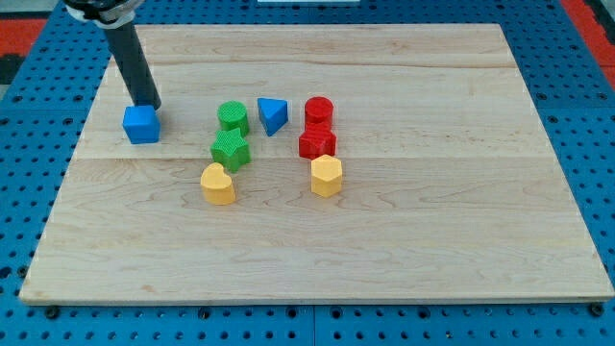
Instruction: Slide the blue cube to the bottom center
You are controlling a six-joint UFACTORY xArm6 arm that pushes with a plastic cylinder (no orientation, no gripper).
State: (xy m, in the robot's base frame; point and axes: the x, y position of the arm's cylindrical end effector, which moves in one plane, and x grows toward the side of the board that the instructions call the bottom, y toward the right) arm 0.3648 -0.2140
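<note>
My tip, the lower end of the straight dark rod, rests on the pale wooden desk touching the top edge of the blue cube, on the side toward the view's top. The rig carries no fingers, only this rod, so nothing here opens or clamps.

The blue cube lies just below my tip, near the desk's left edge in the upper half of the view, well apart from the bottom centre.

To the right of my tip stands a cluster. The green cylinder is nearest, with the green star-shaped block just below it and the yellow heart-shaped block lower still. The blue triangular block sits just right of the green cylinder. Farther right, the red cylinder touches the red star-shaped block beneath it, and the yellow hexagonal block stands just below those.

I see no containers on the desk.
</note>
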